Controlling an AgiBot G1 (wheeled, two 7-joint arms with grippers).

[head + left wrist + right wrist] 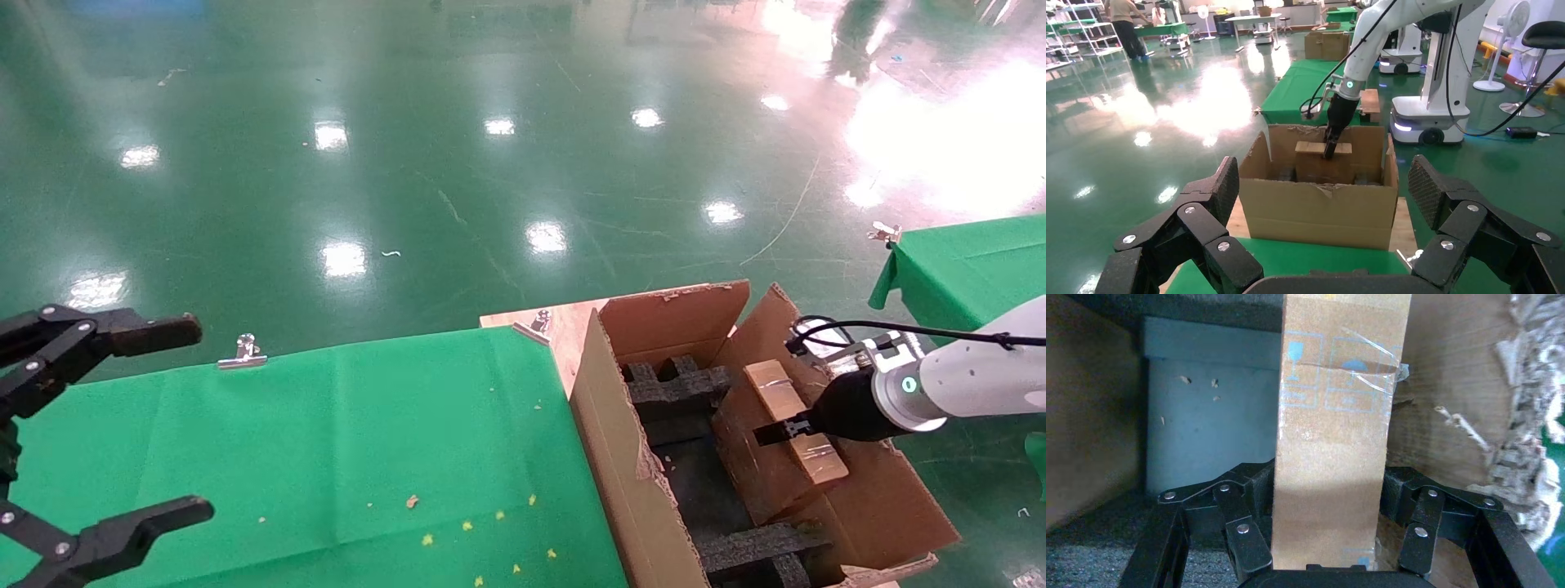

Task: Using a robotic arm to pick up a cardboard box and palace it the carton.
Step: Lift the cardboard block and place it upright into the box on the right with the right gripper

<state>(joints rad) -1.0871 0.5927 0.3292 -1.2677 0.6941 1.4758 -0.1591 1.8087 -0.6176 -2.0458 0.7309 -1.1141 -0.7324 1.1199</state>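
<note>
A cardboard box is clenched edge-up by the right gripper inside the carton at four o'clock, best lowered level between the foam blocks, while the left gripper is parked released at eight o'clock

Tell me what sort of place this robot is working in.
Most likely a factory hall or robot test floor. The glossy green floor runs wide and open, rows of green-covered tables stand on it, and another wheeled robot base is parked behind the carton.
</note>
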